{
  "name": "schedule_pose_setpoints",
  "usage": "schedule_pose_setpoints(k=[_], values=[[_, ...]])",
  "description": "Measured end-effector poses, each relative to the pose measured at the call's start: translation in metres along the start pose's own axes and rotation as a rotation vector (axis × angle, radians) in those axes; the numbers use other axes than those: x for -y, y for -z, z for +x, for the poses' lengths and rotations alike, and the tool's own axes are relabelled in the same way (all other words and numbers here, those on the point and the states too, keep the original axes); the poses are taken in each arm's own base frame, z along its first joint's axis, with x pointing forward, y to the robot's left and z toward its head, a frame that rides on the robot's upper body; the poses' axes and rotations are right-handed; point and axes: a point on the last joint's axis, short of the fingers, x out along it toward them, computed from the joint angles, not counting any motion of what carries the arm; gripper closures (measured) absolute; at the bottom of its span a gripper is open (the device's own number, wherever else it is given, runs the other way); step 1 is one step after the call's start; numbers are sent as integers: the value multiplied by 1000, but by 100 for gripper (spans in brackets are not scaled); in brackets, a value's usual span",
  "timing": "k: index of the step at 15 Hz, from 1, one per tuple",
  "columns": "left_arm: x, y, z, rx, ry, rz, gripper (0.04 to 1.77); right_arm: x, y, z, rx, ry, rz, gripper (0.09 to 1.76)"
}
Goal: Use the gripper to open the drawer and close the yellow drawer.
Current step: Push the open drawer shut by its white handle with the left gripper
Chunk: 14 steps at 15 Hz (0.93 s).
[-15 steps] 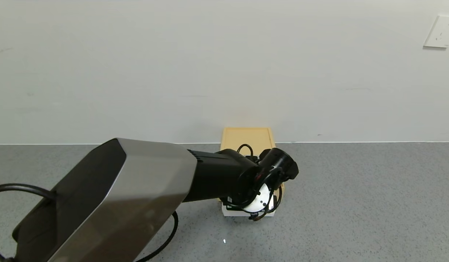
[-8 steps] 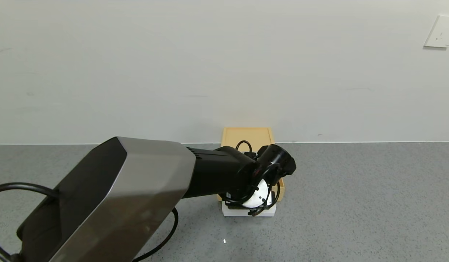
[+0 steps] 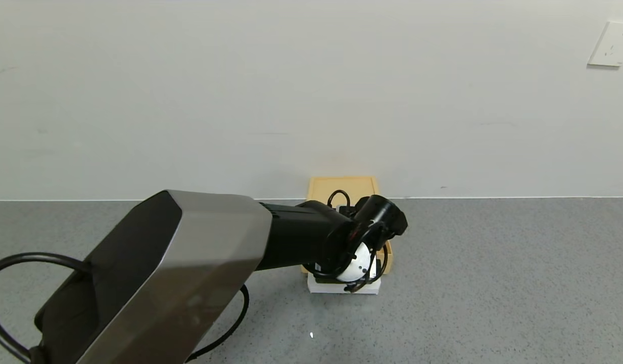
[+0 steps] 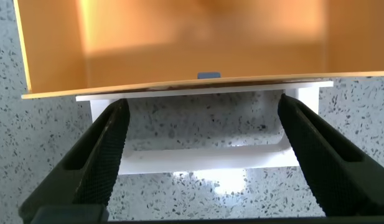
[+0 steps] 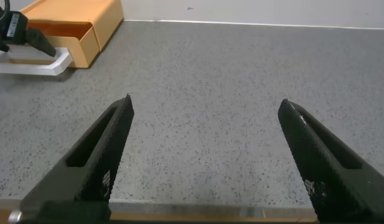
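The mustard-yellow drawer (image 4: 179,43) stands partly pulled out of its flat yellow casing (image 3: 341,186), which sits against the wall. Its white loop handle (image 4: 204,158) faces me; it also shows in the head view (image 3: 321,287). My left gripper (image 4: 202,102) is open, with its black fingers (image 4: 104,149) on either side of the handle, close to the drawer's front edge. In the head view my left arm (image 3: 311,242) covers most of the drawer. My right gripper (image 5: 206,101) is open and empty over bare grey table, to the right of the drawer (image 5: 86,43).
The grey speckled table (image 3: 493,278) runs wide on both sides of the box. A white wall rises right behind the casing, with a socket plate (image 3: 612,44) at the upper right. A black cable (image 3: 18,273) loops by my left arm's base.
My left gripper has moved toward the wall, and the white handle and drawer have slid a little way back into the casing.
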Motion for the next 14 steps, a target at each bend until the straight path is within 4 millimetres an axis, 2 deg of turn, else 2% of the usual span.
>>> schedule_pose_setpoints(k=[14], values=[[-7,-26,18,71,5,28,9,0,0,0,0,0,0,14]])
